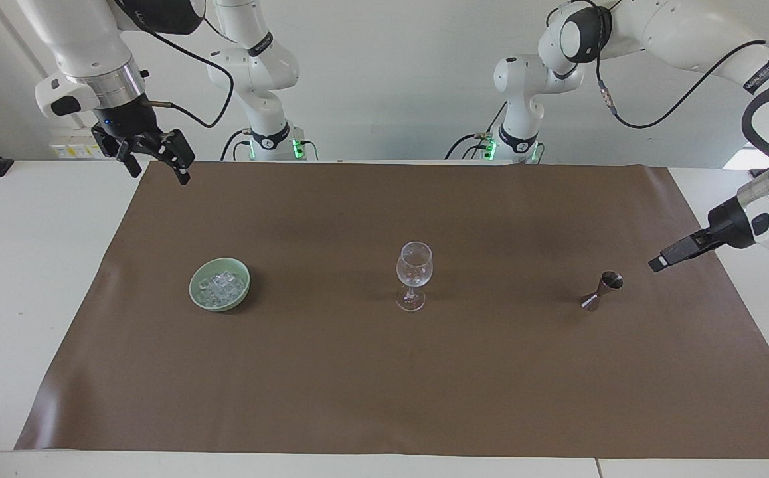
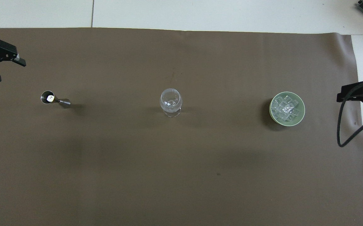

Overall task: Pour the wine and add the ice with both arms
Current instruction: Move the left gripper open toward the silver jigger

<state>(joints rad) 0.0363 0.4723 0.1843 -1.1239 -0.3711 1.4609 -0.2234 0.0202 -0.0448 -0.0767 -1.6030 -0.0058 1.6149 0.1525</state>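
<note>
- Facing view: the left hand (image 1: 657,263) hangs high over the mat (image 1: 331,398) at the left arm's end of the surface, just beside the jigger (image 1: 602,291) and apart from it. It holds nothing. From this angle its fingers line up, so I cannot tell here how wide they stand.
- Facing view: the right hand (image 1: 157,161) waits high over the mat's side edge, at the right arm's end, fingers spread and empty. The ice (image 1: 221,287) lies heaped in the green bowl (image 1: 196,281), well apart from that hand.
- Facing view: the glass (image 1: 414,273) stands upright mid-mat, between bowl and jigger, and looks empty, though clear liquid would be hard to spot.
- Overhead view: the left hand (image 2: 8,69) shows its two fingers apart with a gap between them, so it is open; the jigger (image 2: 52,99) stands a little nearer to the robots than it.
- Overhead view: the right hand (image 2: 350,94) sits at the mat's edge, beside the bowl (image 2: 272,113) of ice (image 2: 286,108).
- Step in hand, as I judge it: the left arm's approach to the jigger, the first part of the pour. Nothing is grasped yet.
- Next move calls for bringing the open fingers level around the jigger's narrow waist and closing gently, since it is small and would tip easily.
</note>
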